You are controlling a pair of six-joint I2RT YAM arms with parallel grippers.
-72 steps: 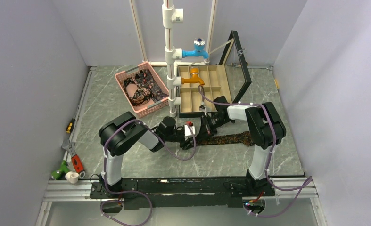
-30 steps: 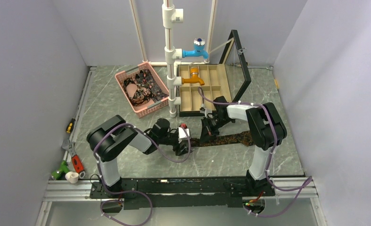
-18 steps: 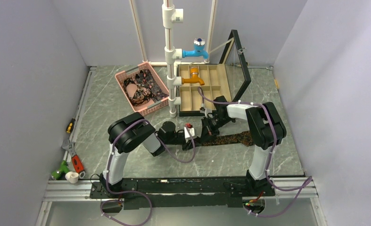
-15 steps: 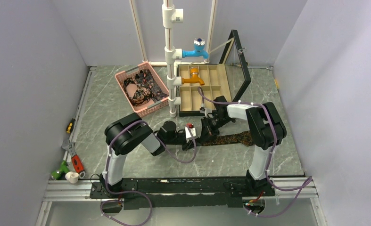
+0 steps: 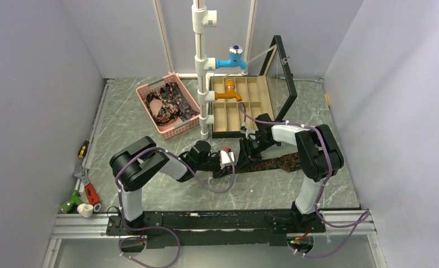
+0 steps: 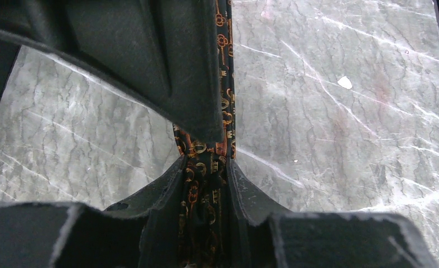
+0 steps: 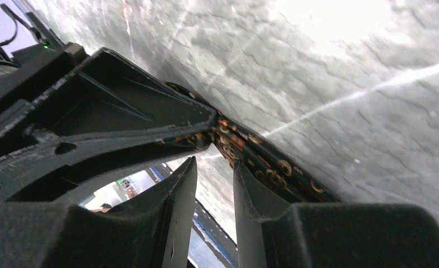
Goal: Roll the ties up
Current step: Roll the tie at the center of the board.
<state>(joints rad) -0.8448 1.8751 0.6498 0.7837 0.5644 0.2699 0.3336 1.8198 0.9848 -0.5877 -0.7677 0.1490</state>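
One tie (image 5: 273,163), dark with a small orange and red pattern, lies flat across the table's middle. My left gripper (image 5: 228,163) is at its left end. In the left wrist view the left gripper (image 6: 206,164) is shut on the tie (image 6: 224,67), with the fabric pinched between both fingers. My right gripper (image 5: 245,152) stands just right of it, over the same end. Seen from the right wrist, the right gripper (image 7: 214,163) is open with nothing between its fingers, and the tie (image 7: 273,167) lies beside its right finger. More ties (image 5: 169,103) sit heaped in the basket.
The pink mesh basket (image 5: 155,82) stands at the back left. A white pipe stand (image 5: 202,72) with a blue and an orange tap rises behind the grippers. An open compartment box (image 5: 245,106) sits back right, lid (image 5: 286,72) raised. Hand tools (image 5: 86,190) lie at the left edge.
My left gripper stayed at the tie's end and shut on it. The right gripper, shut a second ago, has opened and let go of the tie.
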